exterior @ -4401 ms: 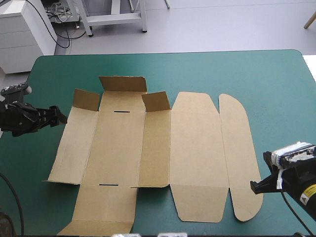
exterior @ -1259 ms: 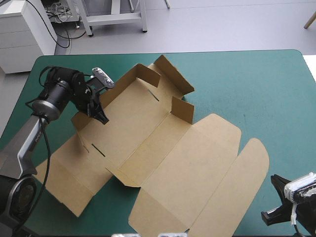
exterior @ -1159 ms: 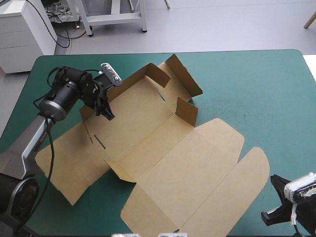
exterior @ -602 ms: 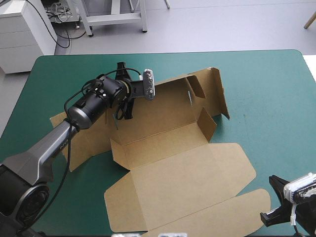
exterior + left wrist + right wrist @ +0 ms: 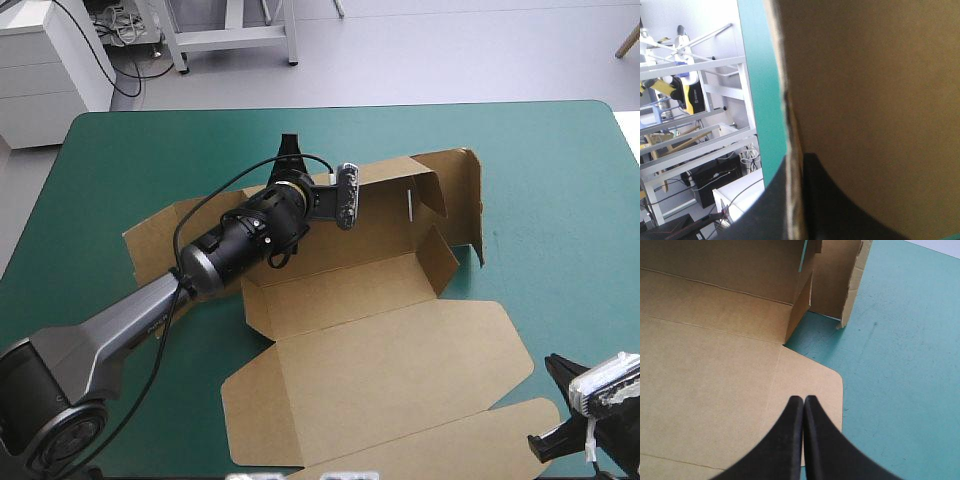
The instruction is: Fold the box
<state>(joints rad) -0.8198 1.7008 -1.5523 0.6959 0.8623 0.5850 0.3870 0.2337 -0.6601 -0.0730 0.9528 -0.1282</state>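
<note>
Box (image 5: 380, 350): I am seeing the brown sheet lying across the middle of the table, its far walls standing partly raised and its lid panels lying flat toward the near edge.
Left gripper (image 5: 796, 162): it is clamping the edge of a raised far wall, the board pinched between its black fingers.
Right gripper (image 5: 803, 399): it is pressing its fingers together on nothing, hanging over the lid's rounded corner.
Table (image 5: 560, 180): the teal-green cover is showing all around the box.
</note>
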